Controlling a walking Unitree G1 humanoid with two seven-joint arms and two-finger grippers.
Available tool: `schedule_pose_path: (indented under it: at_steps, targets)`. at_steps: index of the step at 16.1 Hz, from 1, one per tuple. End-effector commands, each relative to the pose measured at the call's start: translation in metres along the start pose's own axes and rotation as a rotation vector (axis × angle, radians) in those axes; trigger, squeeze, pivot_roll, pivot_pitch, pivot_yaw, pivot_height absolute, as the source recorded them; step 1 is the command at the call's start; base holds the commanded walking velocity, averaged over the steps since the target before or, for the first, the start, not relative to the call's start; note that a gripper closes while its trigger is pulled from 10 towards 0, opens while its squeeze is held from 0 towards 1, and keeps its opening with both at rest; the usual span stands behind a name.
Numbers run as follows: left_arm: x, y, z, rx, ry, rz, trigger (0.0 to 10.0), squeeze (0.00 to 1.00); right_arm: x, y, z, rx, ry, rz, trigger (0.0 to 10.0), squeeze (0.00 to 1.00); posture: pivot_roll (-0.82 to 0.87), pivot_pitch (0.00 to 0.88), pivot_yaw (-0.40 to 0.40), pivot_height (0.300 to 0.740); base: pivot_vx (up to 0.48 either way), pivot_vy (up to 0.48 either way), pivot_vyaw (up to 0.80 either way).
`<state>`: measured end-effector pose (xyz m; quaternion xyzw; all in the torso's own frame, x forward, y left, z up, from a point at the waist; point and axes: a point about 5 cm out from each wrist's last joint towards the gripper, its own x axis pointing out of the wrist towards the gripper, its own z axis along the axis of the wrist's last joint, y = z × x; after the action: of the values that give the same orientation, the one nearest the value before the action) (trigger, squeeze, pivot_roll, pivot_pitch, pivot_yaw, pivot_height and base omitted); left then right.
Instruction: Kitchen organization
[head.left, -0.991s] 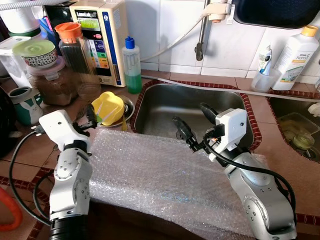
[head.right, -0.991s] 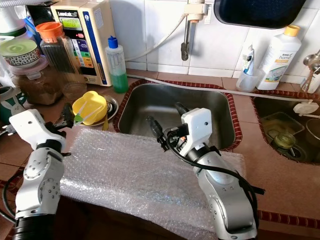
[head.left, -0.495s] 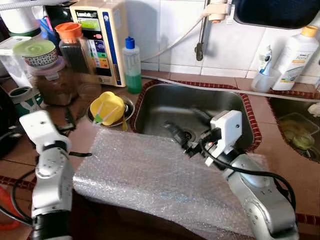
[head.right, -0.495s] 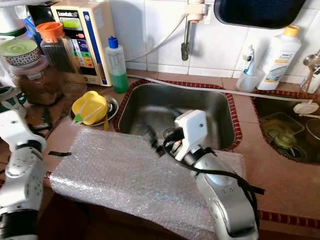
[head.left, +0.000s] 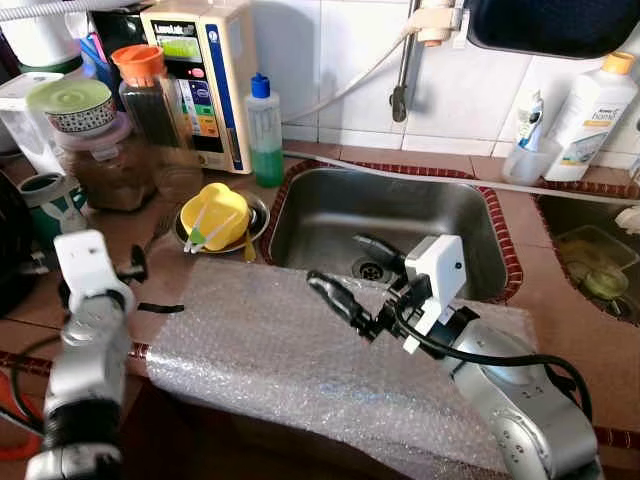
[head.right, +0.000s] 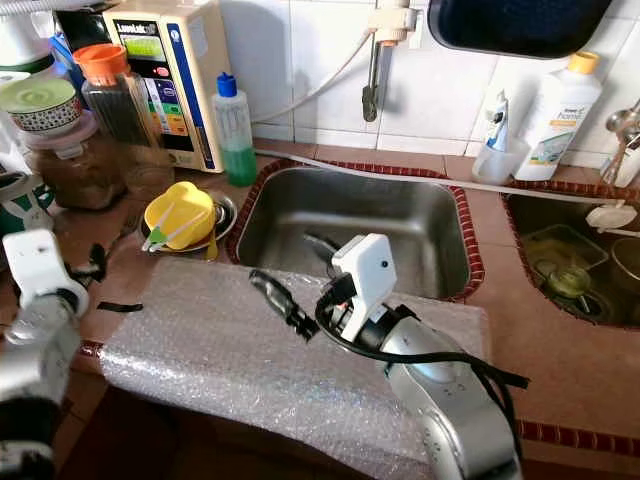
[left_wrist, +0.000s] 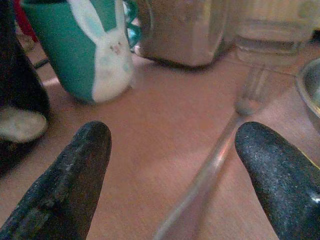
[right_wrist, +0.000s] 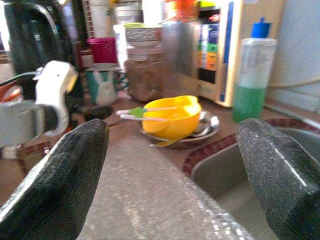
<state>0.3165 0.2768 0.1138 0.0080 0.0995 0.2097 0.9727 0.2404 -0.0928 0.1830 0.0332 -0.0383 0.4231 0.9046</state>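
Bubble wrap (head.left: 300, 350): a clear sheet lies spread over the tiled counter (head.left: 560, 320) in front of the sink (head.left: 400, 215); its far edge reaches the sink rim, its near edge hangs over the counter front, and the right arm covers its right end.
Right gripper (head.left: 355, 280): hovers above the far edge of the bubble wrap by the sink's near rim, fingers spread wide with nothing between them. One finger reaches out over the sheet, the other points into the basin. In the right wrist view both fingertips (right_wrist: 60, 170) are at the frame's mid-height, left and right of centre.
Left gripper (left_wrist: 172, 165): at the counter's left side, near the sheet's left end; its fingers stand well apart and hold nothing. In the head views it is small and partly hidden behind its own white wrist housing.
Fork (left_wrist: 220, 150): lies on the counter between the left fingers, tines toward the jars; it is blurred and its handle end runs out of frame.
Yellow bowl (head.left: 215, 215): sits on a metal dish (head.left: 256, 208) just beyond the sheet's far left corner, with a pale green-tipped utensil across it that is too small to identify.
Rabbit mug (left_wrist: 95, 50): green, on the counter's left side, its top cut off in the wrist view.
Back row: a brown jar (head.left: 105, 165), an orange-lidded jar (head.left: 150, 95), a water unit (head.left: 205, 70) and a green soap bottle (head.left: 264, 130) stand against the tiled wall.
Far right: a white bottle (head.left: 590, 110), its label unreadable, and a second basin cut off by the frame edge.
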Motion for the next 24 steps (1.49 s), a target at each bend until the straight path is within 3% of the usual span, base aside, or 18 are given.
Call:
schedule_pose_path:
  at_steps: [1, 5, 8, 9, 10, 11, 17, 24]
  targets:
    - [0.004, -0.005, 0.000, 0.040, 0.028, -0.043, 10.0, 0.00, -0.003, 0.000, 0.009, -0.014, -0.017, 0.021, 10.0, 0.00, -0.05, 0.000, 0.040, 0.740, 0.000, 0.000, 0.00]
    - [0.013, -0.016, -0.008, 0.082, 0.133, -0.183, 10.0, 0.00, -0.004, -0.002, 0.010, -0.023, -0.016, 0.001, 10.0, 0.00, -0.06, 0.000, 0.046, 0.740, 0.000, 0.000, 0.00]
    - [0.018, -0.012, -0.013, 0.094, 0.197, -0.213, 10.0, 0.00, -0.005, 0.000, 0.009, -0.023, -0.006, 0.003, 10.0, 0.00, -0.06, 0.001, 0.058, 0.740, 0.000, 0.000, 0.00]
    - [0.018, -0.009, -0.015, 0.099, 0.215, -0.210, 8.7, 0.00, -0.006, 0.000, 0.008, -0.028, -0.002, 0.001, 10.0, 0.00, -0.06, 0.003, 0.060, 0.740, 0.000, 0.000, 0.00]
    - [0.019, -0.006, -0.018, 0.106, 0.228, -0.208, 0.5, 0.00, -0.006, 0.000, 0.008, -0.029, 0.000, -0.002, 10.0, 0.00, -0.06, 0.004, 0.061, 0.740, 0.000, 0.000, 0.00]
    - [0.019, -0.005, -0.020, 0.106, 0.236, -0.211, 0.0, 0.00, -0.007, 0.001, 0.008, -0.030, 0.001, -0.003, 10.0, 0.00, -0.06, 0.005, 0.062, 0.740, 0.000, 0.000, 0.00]
    - [0.014, -0.003, -0.037, 0.086, 0.298, -0.277, 0.0, 0.00, -0.006, 0.002, 0.006, -0.036, 0.012, 0.007, 10.0, 0.00, -0.05, 0.009, 0.058, 0.740, 0.000, 0.000, 0.00]
    - [0.007, -0.009, -0.043, 0.106, 0.287, -0.321, 0.0, 0.00, -0.006, 0.003, 0.004, -0.037, 0.021, 0.011, 10.0, 0.00, -0.06, 0.011, 0.059, 0.740, 0.000, 0.000, 0.00]
